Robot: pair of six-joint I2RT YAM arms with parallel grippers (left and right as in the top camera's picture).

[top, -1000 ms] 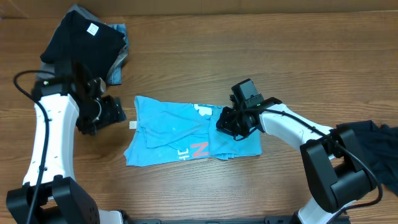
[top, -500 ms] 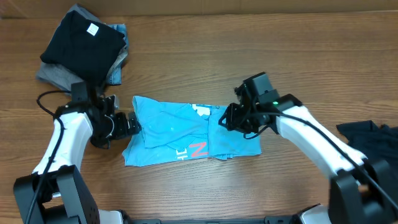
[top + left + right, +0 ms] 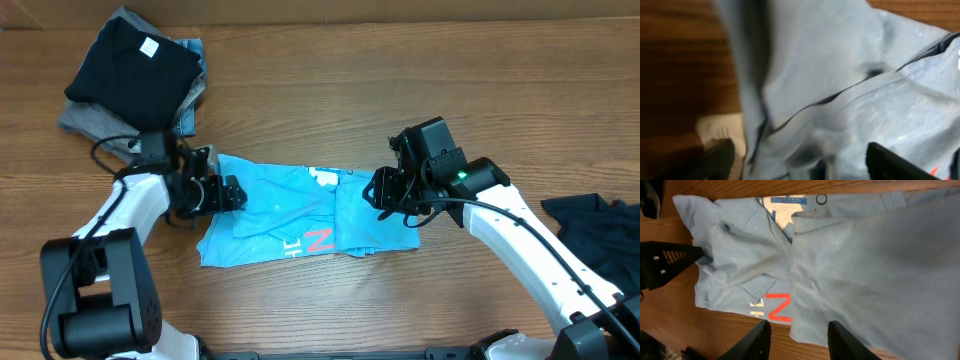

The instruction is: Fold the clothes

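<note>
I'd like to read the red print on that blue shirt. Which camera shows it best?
The right wrist view: the red N is large and sharp there. Overhead, it is small, near the lower edge of the blue shirt. The left wrist view shows blurred blue cloth up close, with only a sliver of the red print.

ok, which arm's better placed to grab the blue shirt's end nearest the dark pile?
Left. The left gripper sits at that end of the blue shirt, fingers apart either side of the cloth edge. The right gripper hovers open over the opposite end.
</note>
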